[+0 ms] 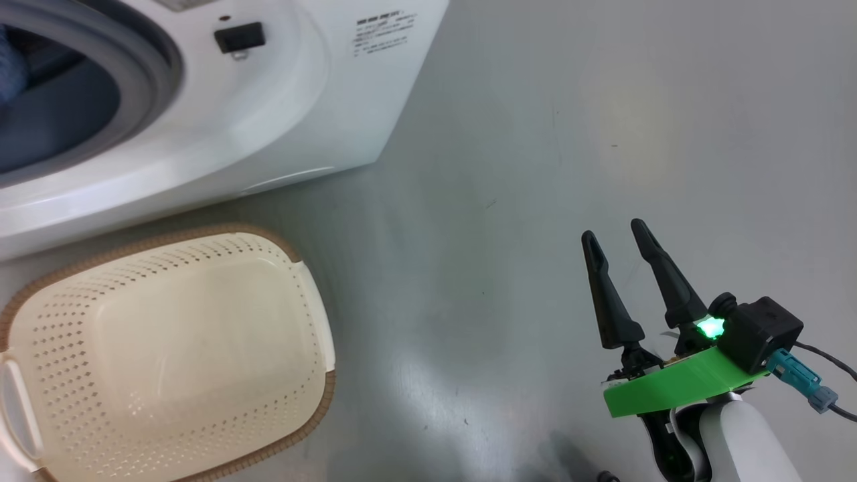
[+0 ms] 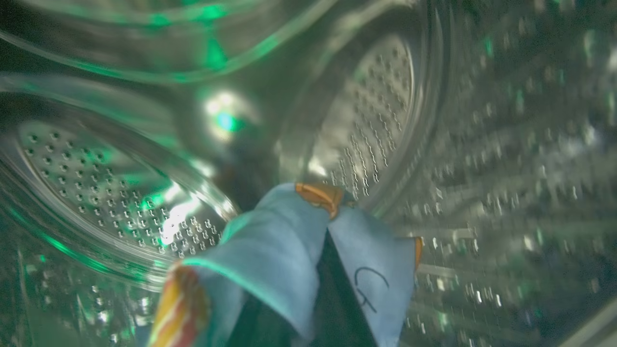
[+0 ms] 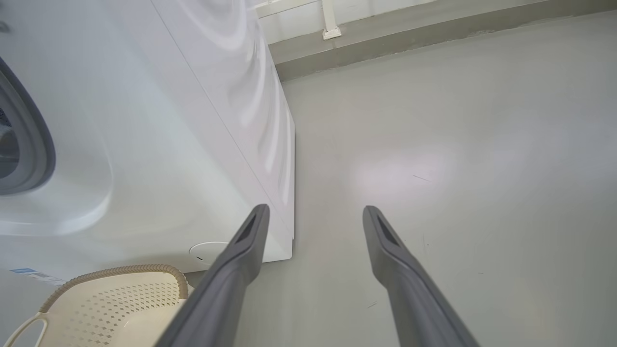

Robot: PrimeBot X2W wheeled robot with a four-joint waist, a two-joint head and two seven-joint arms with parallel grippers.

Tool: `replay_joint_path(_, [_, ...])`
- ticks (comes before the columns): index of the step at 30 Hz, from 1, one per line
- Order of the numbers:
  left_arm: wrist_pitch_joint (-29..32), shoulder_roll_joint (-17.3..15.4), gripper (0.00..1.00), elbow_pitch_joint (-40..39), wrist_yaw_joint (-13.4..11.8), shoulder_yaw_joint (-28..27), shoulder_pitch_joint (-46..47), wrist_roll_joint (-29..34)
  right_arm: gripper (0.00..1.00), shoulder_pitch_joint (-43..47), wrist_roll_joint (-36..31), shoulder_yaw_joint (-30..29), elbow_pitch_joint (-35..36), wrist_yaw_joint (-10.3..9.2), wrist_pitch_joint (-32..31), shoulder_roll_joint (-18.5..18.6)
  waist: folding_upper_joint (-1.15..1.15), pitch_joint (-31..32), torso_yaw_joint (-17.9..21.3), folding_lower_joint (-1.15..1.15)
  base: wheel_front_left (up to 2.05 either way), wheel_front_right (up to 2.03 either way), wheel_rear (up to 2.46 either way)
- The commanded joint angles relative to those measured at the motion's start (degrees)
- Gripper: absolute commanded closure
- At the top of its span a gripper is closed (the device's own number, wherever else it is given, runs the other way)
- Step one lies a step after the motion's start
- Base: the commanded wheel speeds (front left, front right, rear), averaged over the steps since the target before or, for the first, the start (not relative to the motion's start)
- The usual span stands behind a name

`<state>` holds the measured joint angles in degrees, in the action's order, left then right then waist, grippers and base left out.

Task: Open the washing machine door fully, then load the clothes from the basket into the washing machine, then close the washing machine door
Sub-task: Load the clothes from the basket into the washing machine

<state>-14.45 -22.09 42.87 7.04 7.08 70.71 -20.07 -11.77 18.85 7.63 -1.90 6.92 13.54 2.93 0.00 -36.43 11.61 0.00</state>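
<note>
**Q:** Where are the clothes, and what are they made of?

**A:** The clothes [image 2: 274, 250] sit at the lower centre of the left wrist view, inside the drum [image 2: 376, 111]. The fabric is soft and light blue, folded into two flaps, with an orange-brown patch at the top fold and a red-yellow print at lower left. The drum is polished steel with curved walls punched in rows of small holes, and it carries green reflections.

**Q:** What is the pincer state?

**A:** The left pincer [image 2: 328, 270] is pressed together, pinching the clothes. The fabric covers its fingers, leaving one dark strip showing between the flaps. The right pincer [image 1: 612, 231] is spread and holds nothing, at the lower right of the head view over the grey floor [image 1: 535, 167].

**Q:** What surrounds them?

**A:** The washing machine [image 1: 281, 100] is a glossy white box at the upper left of the head view, with a grey rubber gasket [image 1: 144, 60] ringing its opening. The basket [image 1: 167, 348] stands just below it. It is cream perforated plastic, rounded rectangular, with a brown woven-look rim.

**Q:** What is cut off or unclear?

**A:** The frame edges crop the opening and the basket's left handle. The dark blue shape inside the opening cannot be identified. The printed label [image 1: 381, 32] is too small to read.
</note>
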Motion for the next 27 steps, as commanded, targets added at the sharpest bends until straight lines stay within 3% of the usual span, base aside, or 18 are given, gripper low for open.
replay_joint_path(1, [-0.5,-3.5,1.0,-3.2,-1.0,-3.0,2.2,-0.3,0.0,0.2,1.0,1.6,0.9,0.57,0.6,-0.1,0.0,-0.8,0.8,0.0,0.0,0.0,0.0])
replay_joint_path(4, [-0.5,-3.2,1.0,-6.8,-2.1,-6.1,1.5,1.0,0.0,0.1,1.0,1.6,0.8,0.57,0.9,-0.1,0.0,-1.2,0.9,0.0,0.0,0.0,0.0])
replay_joint_path(7, [-0.5,-2.1,1.0,-6.0,-1.5,-6.1,-1.0,2.7,0.0,0.2,0.9,1.6,0.5,0.57,1.0,-0.1,0.0,-1.3,0.8,0.0,0.0,0.0,0.0])
replay_joint_path(14, [-0.5,-0.7,1.0,1.5,-0.5,-4.4,-1.9,4.3,0.0,-0.1,0.6,2.1,0.4,0.57,1.1,-0.1,0.0,-1.8,0.3,0.0,0.0,0.0,0.0])
replay_joint_path(27, [-0.4,-0.9,1.0,17.6,0.3,0.2,6.4,4.2,0.0,-0.6,0.2,2.2,0.4,0.57,1.1,-0.1,0.0,-2.9,0.9,0.0,0.0,0.0,0.0])
